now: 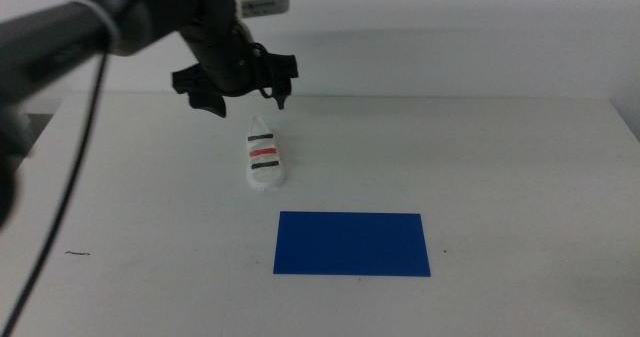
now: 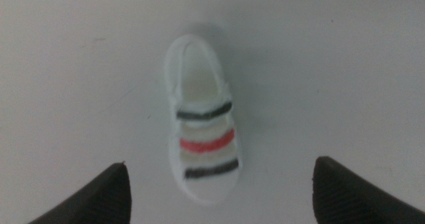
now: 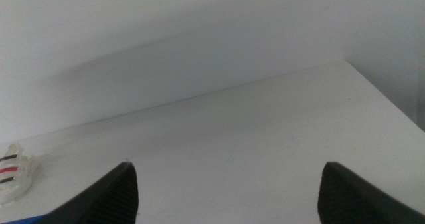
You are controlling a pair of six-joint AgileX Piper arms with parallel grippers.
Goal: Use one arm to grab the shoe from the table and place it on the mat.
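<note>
The small white shoe (image 1: pixel 264 158) with two black stripes and one red stripe lies on the white table (image 1: pixel 520 167), just beyond the blue mat (image 1: pixel 351 243). My left gripper (image 1: pixel 243 95) hangs open above the table a little beyond the shoe, held by the black arm (image 1: pixel 60 37) that comes in from the left. In the left wrist view the shoe (image 2: pixel 202 144) lies between my two spread jaws (image 2: pixel 219 184), below them and untouched. My right gripper (image 3: pixel 226 184) is open and empty; it does not show in the middle view.
The right wrist view shows the far wall, the table's right corner (image 3: pixel 345 63) and the shoe (image 3: pixel 14 174) at its edge. A small dark mark (image 1: pixel 78 253) lies on the table at front left.
</note>
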